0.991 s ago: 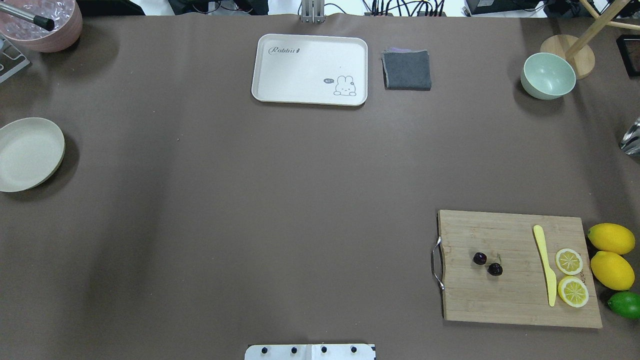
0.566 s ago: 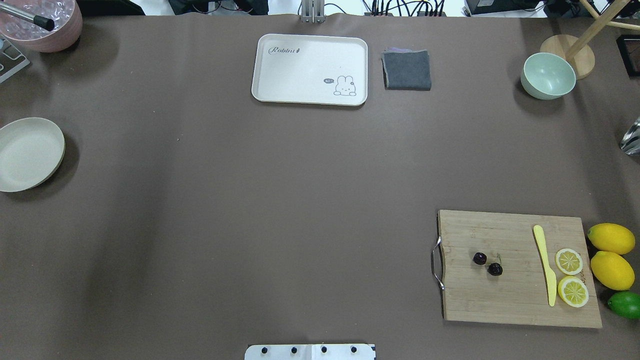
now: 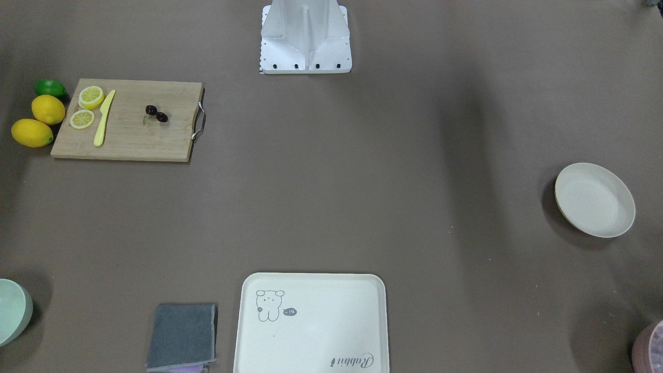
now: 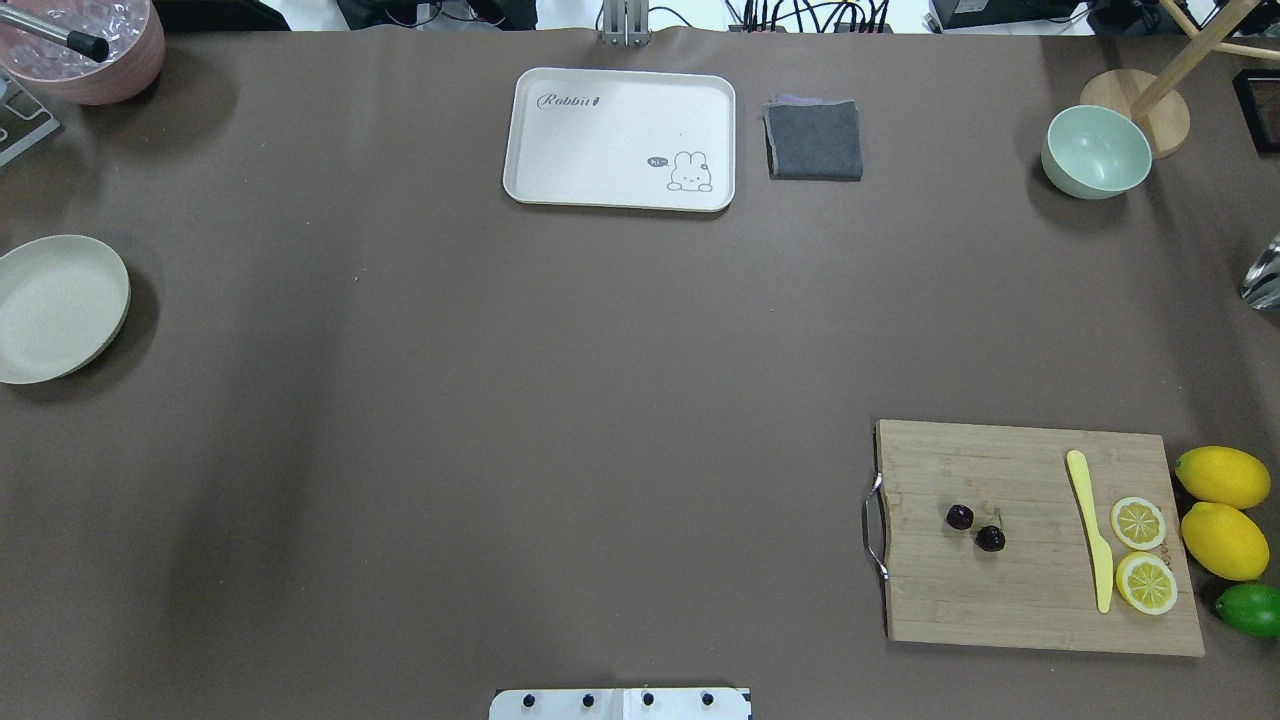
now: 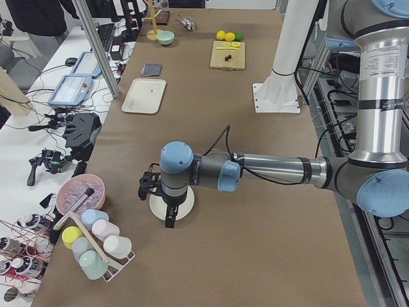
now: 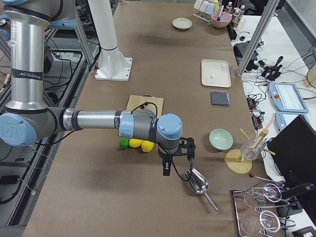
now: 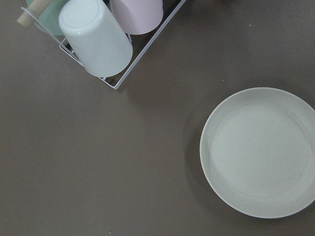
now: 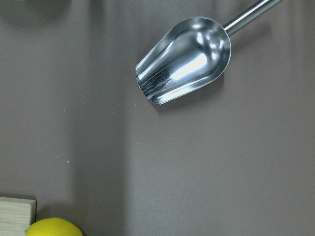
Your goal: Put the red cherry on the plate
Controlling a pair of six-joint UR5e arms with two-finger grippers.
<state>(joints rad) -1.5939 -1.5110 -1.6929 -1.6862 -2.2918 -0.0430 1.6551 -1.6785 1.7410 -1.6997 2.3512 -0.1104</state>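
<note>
The red cherry (image 4: 975,527), two tiny dark fruits joined by thin stems, lies on the wooden cutting board (image 4: 1000,600) at the near right; it also shows in the front-facing view (image 3: 156,113). The off-white round plate (image 4: 60,310) sits at the table's far left edge and holds nothing (image 7: 261,152). My left gripper (image 5: 167,220) hangs over the plate (image 5: 185,208); only the left side view shows it, so I cannot tell its state. My right gripper (image 6: 166,170) hovers beyond the lemons near a steel scoop (image 8: 184,59), and I cannot tell its state either.
On the board lie a yellow knife (image 4: 1090,530) and two lemon slices (image 4: 1138,522); two lemons (image 4: 1222,478) and a lime (image 4: 1250,608) sit beside it. A rabbit tray (image 4: 620,138), grey cloth (image 4: 814,140) and green bowl (image 4: 1096,152) line the back. A cup rack (image 7: 98,44) stands near the plate.
</note>
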